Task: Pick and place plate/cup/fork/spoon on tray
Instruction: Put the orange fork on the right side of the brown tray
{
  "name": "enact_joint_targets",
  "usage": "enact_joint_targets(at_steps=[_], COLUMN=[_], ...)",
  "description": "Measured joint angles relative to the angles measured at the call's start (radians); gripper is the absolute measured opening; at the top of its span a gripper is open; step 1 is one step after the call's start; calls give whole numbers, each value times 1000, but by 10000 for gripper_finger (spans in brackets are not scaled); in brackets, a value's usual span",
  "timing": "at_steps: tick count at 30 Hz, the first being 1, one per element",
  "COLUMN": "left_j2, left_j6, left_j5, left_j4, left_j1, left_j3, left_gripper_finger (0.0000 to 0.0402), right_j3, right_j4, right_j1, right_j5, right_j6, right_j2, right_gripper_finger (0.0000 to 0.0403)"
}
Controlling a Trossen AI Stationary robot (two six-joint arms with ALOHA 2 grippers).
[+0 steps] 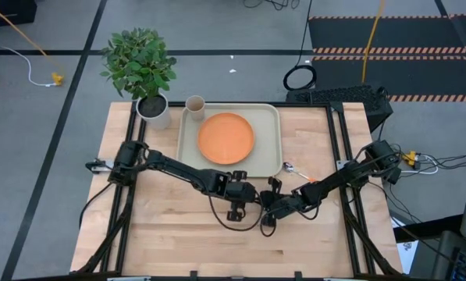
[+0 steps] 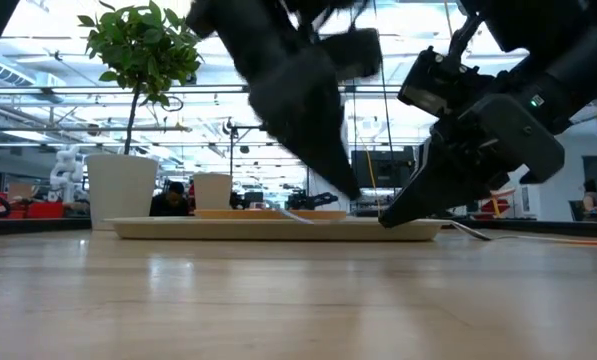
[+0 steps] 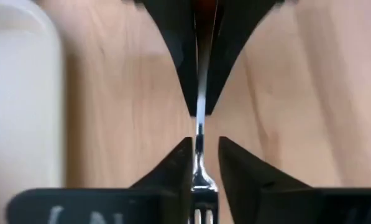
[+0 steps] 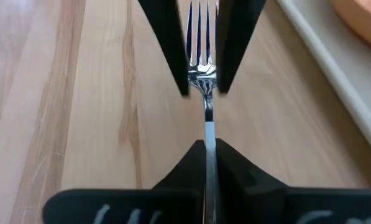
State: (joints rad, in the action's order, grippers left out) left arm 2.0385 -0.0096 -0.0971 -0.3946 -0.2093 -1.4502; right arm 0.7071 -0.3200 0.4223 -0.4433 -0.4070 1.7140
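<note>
The fork [image 4: 202, 68] is held by my right gripper over the bare wood just in front of the tray's [image 1: 187, 148] near edge. My left gripper [image 3: 204, 155] is opening around its tined head and my right gripper [image 4: 207, 152] is shut on its handle; they face each other tip to tip [image 1: 260, 200]. The orange plate [image 1: 225, 138] lies flat in the tray. The beige cup [image 1: 194, 104] stands in the tray's far left corner. The spoon [image 1: 289, 166] lies on the table to the right of the tray. My left gripper has the fork's head where the tines meet the neck [image 3: 202, 179], between its two fingers, one on each side. The fingers come steeply down from the table's left, along the fork. The fork lies level, low over the table. My right gripper pinches the fork's handle [image 4: 208, 134] between its two shut fingers, below the neck. The fingers come from the table's right, slanting down, along the fork. The tines point away from it toward my left gripper.
A white pot with a green plant [image 1: 154, 109] stands at the table's far left corner beside the tray. The tray's near rim [image 4: 322, 50] runs close beside the fork. Bare wood lies in front of the grippers toward the near edge.
</note>
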Motion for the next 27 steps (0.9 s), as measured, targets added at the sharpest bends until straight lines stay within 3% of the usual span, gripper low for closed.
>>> enact_joint_targets(at_steps=[5,9,14,19,27], left_j2=[-98,-196,-290,-348,-396], left_j6=[-59,-85,-132,-223,-389], left_j5=[-11,-55,-237,-424,-565], left_j4=[-124,-183,-277,-391,-508], left_j1=[-13,-39,-126,-224,-325], left_j3=[1,0,0,1,56], left_gripper_finger=[136,152,145,122,98], right_j3=[0,0,1,0,0], right_j4=[15,25,48,66,6], right_j1=[-10,-22,-62,-154,-286], right_j5=[-1,-28,-100,-107,-102], right_j6=[2,-11,-35,-48,-59], right_j2=[-29,-54,-93,-114,-114], right_gripper_finger=[4,4,4,4,9])
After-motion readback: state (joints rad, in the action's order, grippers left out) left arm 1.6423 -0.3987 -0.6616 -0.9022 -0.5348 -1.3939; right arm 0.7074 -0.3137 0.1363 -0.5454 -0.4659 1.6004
